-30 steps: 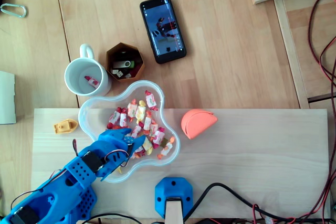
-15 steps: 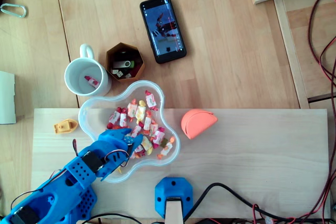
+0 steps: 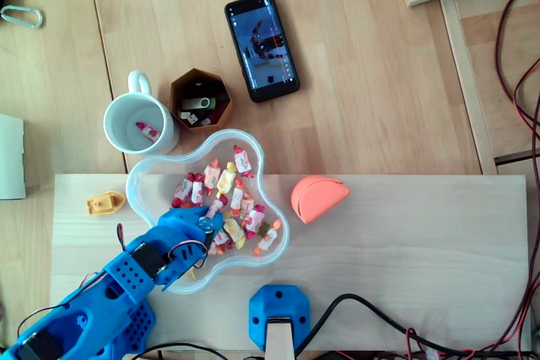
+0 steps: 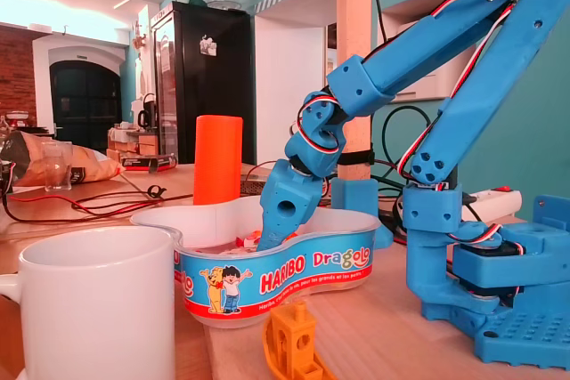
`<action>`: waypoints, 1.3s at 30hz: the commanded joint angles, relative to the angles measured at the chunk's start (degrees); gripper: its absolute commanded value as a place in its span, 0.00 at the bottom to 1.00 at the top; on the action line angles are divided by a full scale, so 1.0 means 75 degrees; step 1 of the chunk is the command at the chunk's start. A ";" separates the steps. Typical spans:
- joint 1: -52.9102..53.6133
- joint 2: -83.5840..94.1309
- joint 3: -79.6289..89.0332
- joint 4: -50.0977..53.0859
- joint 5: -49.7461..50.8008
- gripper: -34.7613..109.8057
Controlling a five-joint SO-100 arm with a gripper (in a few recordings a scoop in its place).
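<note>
My blue gripper (image 3: 213,222) reaches down into a clear, cloud-shaped Haribo bowl (image 3: 139,179) from its lower left side. Several wrapped candies (image 3: 226,179) lie in the bowl, and the fingers are closed among the ones near the middle, on a candy (image 3: 217,208). In the fixed view the gripper (image 4: 272,230) dips behind the bowl's wall (image 4: 294,260), which hides the fingertips. Left of the bowl stands a white mug (image 3: 118,137) with one candy (image 3: 148,131) inside; the fixed view has the mug (image 4: 89,309) close in front.
A brown hexagonal pot (image 3: 177,90) with small items stands beside the mug. A phone (image 3: 261,46) lies further back. A small orange boat (image 3: 105,202) sits left of the bowl, an orange-pink piece (image 3: 317,197) to its right. The arm's base (image 3: 135,341) is at the front edge.
The fingers have drawn together inside the bowl and edged slightly toward its middle. A few candies around them have shifted.
</note>
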 commanded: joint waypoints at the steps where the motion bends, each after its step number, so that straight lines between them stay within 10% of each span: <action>1: 0.0059 0.0199 -0.0199 0.0070 0.0094 0.22; 23: 0.0012 0.1512 -0.3281 0.0105 0.0199 0.22; 39: -0.2730 0.1430 -0.3398 -0.0047 0.0738 0.22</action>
